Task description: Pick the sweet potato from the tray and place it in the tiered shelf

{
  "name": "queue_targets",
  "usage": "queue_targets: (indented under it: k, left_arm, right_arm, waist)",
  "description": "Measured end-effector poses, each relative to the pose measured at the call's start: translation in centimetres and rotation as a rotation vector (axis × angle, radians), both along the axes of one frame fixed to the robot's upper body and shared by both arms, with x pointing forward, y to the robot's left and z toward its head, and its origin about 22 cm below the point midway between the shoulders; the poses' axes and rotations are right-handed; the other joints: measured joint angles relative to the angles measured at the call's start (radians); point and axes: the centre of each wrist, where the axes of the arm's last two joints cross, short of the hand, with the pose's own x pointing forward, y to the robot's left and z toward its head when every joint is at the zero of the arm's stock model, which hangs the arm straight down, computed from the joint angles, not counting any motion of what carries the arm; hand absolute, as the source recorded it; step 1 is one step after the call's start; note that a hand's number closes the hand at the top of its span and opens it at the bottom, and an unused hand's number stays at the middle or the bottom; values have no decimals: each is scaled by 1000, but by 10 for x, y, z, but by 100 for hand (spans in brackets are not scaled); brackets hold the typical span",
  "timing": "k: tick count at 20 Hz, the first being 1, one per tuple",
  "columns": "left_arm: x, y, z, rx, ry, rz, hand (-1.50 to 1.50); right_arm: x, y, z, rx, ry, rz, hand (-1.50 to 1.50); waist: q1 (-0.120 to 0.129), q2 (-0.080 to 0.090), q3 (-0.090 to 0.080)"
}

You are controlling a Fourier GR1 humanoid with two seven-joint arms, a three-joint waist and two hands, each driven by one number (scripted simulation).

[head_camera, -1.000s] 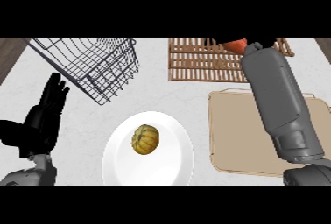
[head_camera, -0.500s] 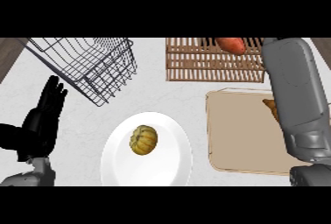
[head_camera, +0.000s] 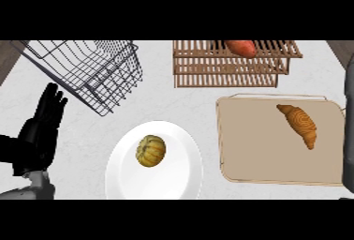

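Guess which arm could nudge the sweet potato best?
Right, probably. Its forearm runs along the right edge, nearer the sweet potato on the shelf; the left hand rests open far left.

The tiered shelf (head_camera: 235, 63) and sweet potato (head_camera: 241, 47) are cut off at the top edge.

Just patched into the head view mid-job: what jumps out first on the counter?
The orange sweet potato lies on the slatted tiered shelf at the top. A croissant lies alone on the beige tray at right, and a small pumpkin sits on the white plate in the middle. The left hand rests open at the left edge, beside a wire basket.
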Motion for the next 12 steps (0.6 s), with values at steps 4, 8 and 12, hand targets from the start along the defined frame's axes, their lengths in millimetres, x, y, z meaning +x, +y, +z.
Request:
queue_targets:
  k: [4,8,12]
  left_arm:
    - [4,-4,4,3,-3,6,0]
    - [2,-5,1,-1,-4,1,0]
    - [2,-11,1,0,-7,-8,0]
  right_arm:
    - [-38,-42,3,23,7,-15,-150]
    - [-80,-80,7,38,4,0,-150]
    - [-111,-101,6,35,-4,24,-150]
  waist:
    - [-3,1,0]
    - [0,2,0]
    - [9,5,0]
